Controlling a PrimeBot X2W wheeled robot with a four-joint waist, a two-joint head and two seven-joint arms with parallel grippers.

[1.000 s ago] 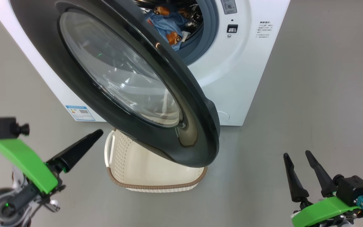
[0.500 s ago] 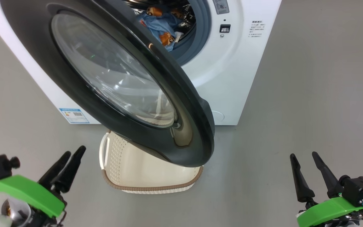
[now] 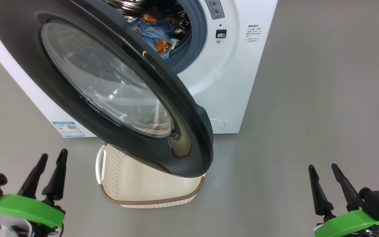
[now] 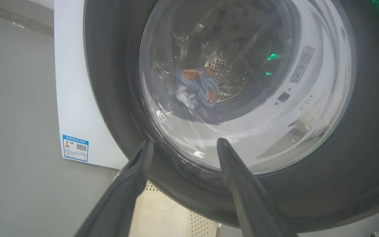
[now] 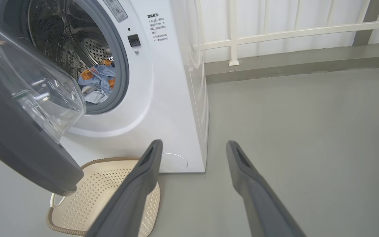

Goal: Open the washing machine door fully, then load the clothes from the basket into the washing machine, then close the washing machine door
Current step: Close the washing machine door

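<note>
The left tool (image 3: 54, 153) has drawn back from the washing machine door (image 3: 194, 128) and opened wide; the right tool (image 3: 322, 165) is open too. The clothes (image 3: 150, 31) lie in the washing machine (image 3: 229, 82), the basket (image 3: 137, 184) beneath its door.

door (image 4: 110, 98): black rim, clear glass centre, close ahead.
clothes (image 4: 194, 87): blue, orange prints, seen through the glass in the drum (image 4: 222, 61).
left gripper (image 4: 184, 142): jaws spread before door's lower rim.
basket (image 4: 163, 214): cream, under the door.
</note>
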